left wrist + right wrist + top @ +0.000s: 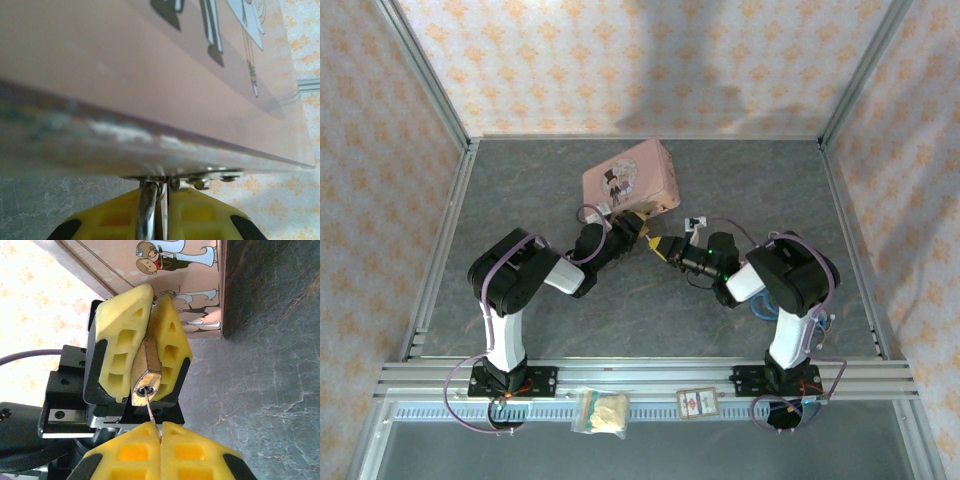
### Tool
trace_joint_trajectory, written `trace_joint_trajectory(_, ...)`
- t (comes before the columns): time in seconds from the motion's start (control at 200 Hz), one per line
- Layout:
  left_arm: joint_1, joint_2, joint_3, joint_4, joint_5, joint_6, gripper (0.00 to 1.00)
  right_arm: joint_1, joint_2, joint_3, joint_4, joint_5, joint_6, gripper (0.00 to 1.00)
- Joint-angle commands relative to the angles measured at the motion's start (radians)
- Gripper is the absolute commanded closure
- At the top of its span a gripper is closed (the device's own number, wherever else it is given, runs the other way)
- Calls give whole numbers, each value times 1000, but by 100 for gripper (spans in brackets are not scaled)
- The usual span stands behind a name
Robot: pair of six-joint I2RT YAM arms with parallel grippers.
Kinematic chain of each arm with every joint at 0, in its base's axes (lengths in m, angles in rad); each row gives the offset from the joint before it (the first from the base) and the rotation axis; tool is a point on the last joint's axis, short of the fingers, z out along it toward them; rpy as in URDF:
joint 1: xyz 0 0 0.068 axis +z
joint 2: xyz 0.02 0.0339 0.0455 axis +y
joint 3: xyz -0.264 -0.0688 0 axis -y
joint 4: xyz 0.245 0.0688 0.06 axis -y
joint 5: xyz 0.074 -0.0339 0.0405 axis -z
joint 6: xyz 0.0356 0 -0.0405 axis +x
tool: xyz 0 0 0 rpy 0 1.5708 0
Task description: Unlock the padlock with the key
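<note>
Two grippers meet tip to tip in the top view, left gripper [638, 232] and right gripper [663, 245], just in front of one pink tin [630, 175]. From the left wrist, a silvery shackle [146, 212] sits between closed yellow fingers under the tin's edge. From the right wrist, one padlock [147, 375] is clamped by the left gripper, and one key [152, 412], pinched by the right, enters the keyhole [145, 389]. Insertion looks done, with the turn and shackle release apparently left.
</note>
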Motion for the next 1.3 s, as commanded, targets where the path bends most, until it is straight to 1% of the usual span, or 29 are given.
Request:
trace_joint_trajectory(0.0, -66, -16, 4, 63, 88, -8, 100, -9, 27, 71, 112, 21, 65, 100)
trace_joint_trajectory(0.115, -72, -16, -4, 71, 83, 1, 100, -12, 41, 82, 145, 4, 158, 100)
trace_joint_trajectory(0.14, -74, 13, -5, 72, 82, 2, 100, -12, 44, 84, 141, 0, 181, 100)
trace_joint_trajectory(0.265, -78, 29, -6, 93, 78, -3, 100, -12, 45, 71, 180, -2, 261, 100)
trace_joint_trajectory(0.39, -80, 31, -3, 100, 78, -5, 100, -11, 47, 79, 186, -2, 283, 100)
trace_joint_trajectory(0.51, -79, 18, -5, 88, 66, 5, 100, -12, 48, 91, 124, 11, 273, 100)
trace_joint_trajectory(0.671, -84, 22, -7, 99, 65, -2, 100, -12, 73, 90, 162, 24, 340, 100)
trace_joint_trajectory(0.756, -87, 26, -6, 108, 74, -13, 100, -12, 73, 97, 138, 29, 290, 100)
trace_joint_trajectory(0.951, -92, 3, -18, 88, 109, -18, 100, -33, 49, 128, -18, 30, 57, 100)
trace_joint_trajectory(1.151, -92, -3, -48, 92, 143, -21, 100, -79, 53, 156, -60, -46, -46, 100)
trace_joint_trajectory(1.291, -91, -3, -56, 88, 168, -10, 100, -111, 70, 177, -79, -113, -68, 100)
